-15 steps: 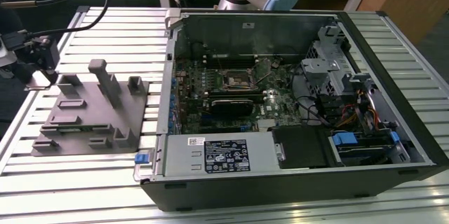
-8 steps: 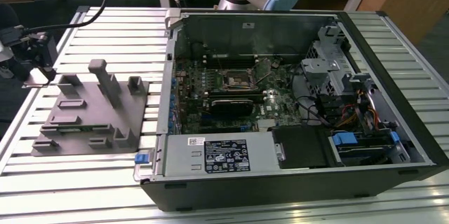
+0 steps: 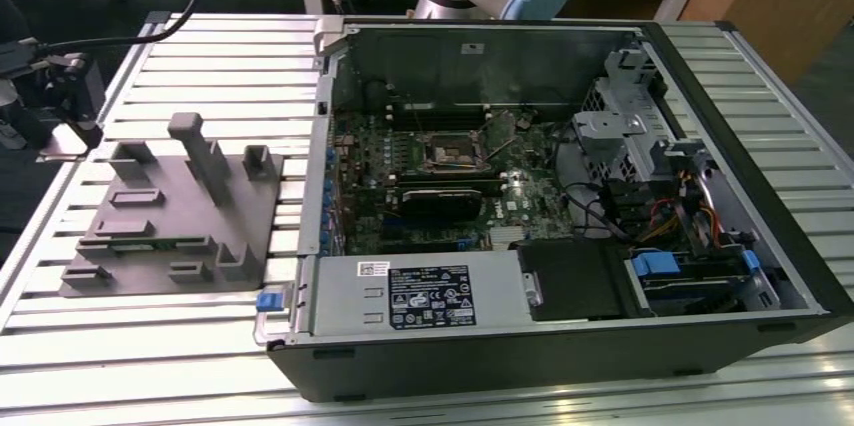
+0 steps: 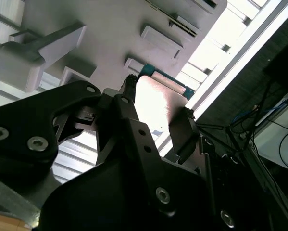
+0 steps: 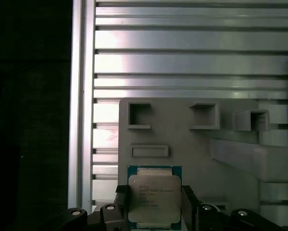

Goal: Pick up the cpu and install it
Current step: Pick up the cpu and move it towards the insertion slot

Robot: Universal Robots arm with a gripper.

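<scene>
The gripper [image 5: 155, 193] pinches the cpu [image 5: 154, 199] between its two fingers, over the grey fixture [image 5: 192, 144]. The cpu's shiny top has tiny dark writing.

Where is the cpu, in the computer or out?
Out: in the first wrist view the cpu sits between the jaws, with the grey fixture behind it.
</scene>
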